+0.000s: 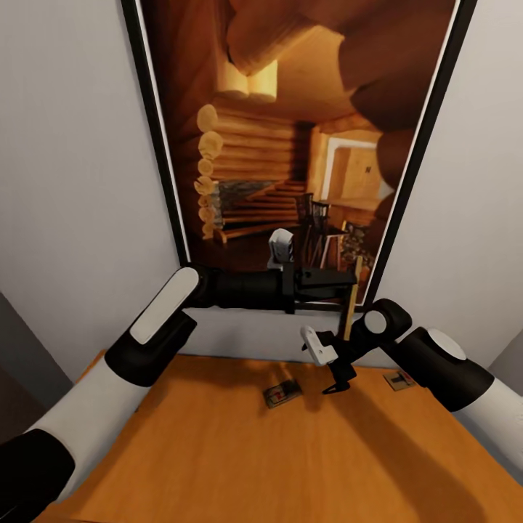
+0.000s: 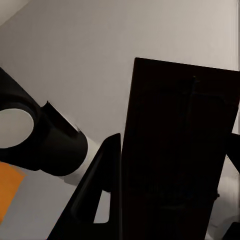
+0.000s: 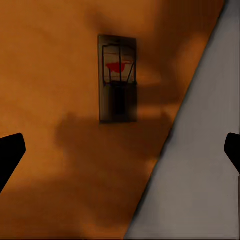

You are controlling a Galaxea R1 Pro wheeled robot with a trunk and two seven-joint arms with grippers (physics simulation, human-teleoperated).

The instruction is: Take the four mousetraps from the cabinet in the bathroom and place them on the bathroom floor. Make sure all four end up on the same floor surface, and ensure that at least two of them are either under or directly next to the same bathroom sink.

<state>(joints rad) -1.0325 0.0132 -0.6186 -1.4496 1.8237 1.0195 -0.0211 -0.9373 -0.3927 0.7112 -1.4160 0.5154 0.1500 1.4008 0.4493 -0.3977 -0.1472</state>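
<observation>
From the head view, the cabinet (image 1: 240,450) top carried two mousetraps: one trap (image 1: 282,394) near the back edge, a second trap (image 1: 399,379) farther right beside the right arm. The right gripper (image 1: 328,367) hung just right of the first trap, jaws spread wide. The left gripper (image 1: 341,280) clamped a thin wooden piece (image 1: 351,305) — seemingly a trap held edge-on — before the framed picture (image 1: 290,145). The left wrist view showed a dark slab (image 2: 175,160) against the wall (image 2: 90,60), its fingers too dark to read. In the right wrist view, the trap (image 3: 118,78) lay flat on the cabinet (image 3: 60,100) near its back edge — fingertips (image 3: 10,152) well apart.
</observation>
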